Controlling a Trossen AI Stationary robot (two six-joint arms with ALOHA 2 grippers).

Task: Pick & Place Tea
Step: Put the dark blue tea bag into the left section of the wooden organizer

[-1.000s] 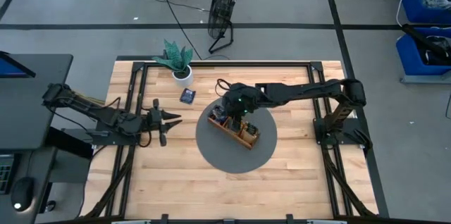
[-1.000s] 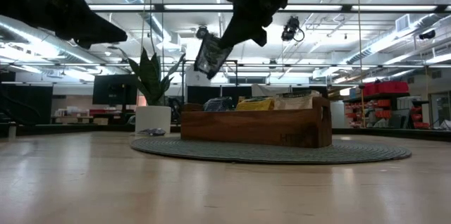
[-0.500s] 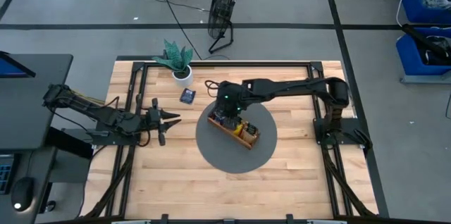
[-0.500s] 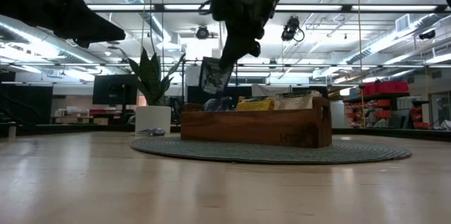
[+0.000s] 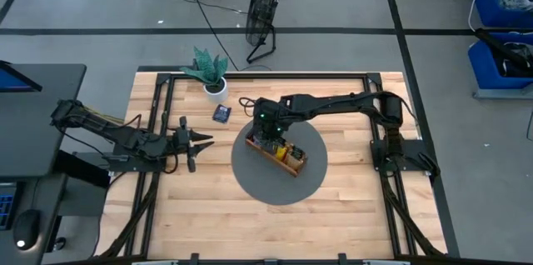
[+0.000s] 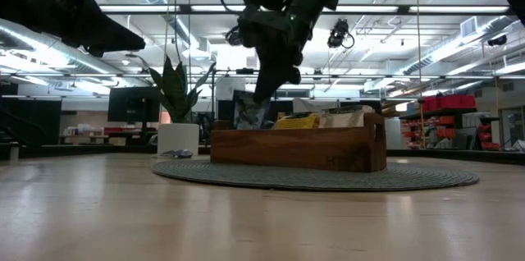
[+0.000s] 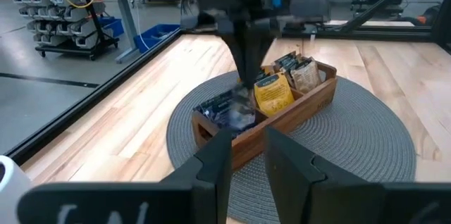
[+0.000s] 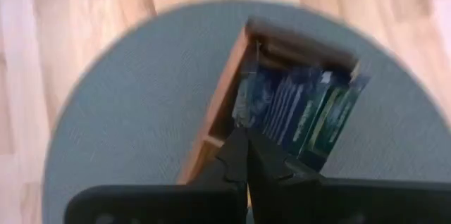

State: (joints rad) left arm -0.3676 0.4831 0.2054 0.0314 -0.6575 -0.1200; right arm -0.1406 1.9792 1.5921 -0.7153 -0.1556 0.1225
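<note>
A long wooden tray (image 5: 293,163) lies on a round grey mat (image 5: 258,183). It holds dark blue (image 7: 225,109), orange-yellow (image 7: 273,94) and pale beige (image 7: 304,76) tea sachets standing on edge. My right gripper (image 6: 267,89) hangs over the tray's far-left end, shut on one dark blue sachet (image 6: 248,112). The lower part of that sachet is hidden behind the tray wall (image 6: 312,148). Another dark sachet (image 5: 221,113) lies flat on the table near the plant. My left gripper (image 5: 202,139) waits open at the table's left side and holds nothing. My right gripper pinches the dark blue sachet by its upper edge (image 8: 242,122) between its two fingers. They come from above, slanting steeply down. The sachet hangs upright below them, and its lower part dips into the tray's end compartment among other dark blue sachets.
A potted plant (image 5: 215,88) stands at the table's far edge, left of the mat. Bare wood lies on the table's near half and to the right of the mat. A standing fan (image 5: 262,15) is on the floor beyond the table.
My right gripper has gone down and toward the table's left and has tipped steeper. It has stayed shut on the dark blue sachet. The sachet hung tilted above the tray's left end; now it stands upright with its lower part inside the end compartment.
</note>
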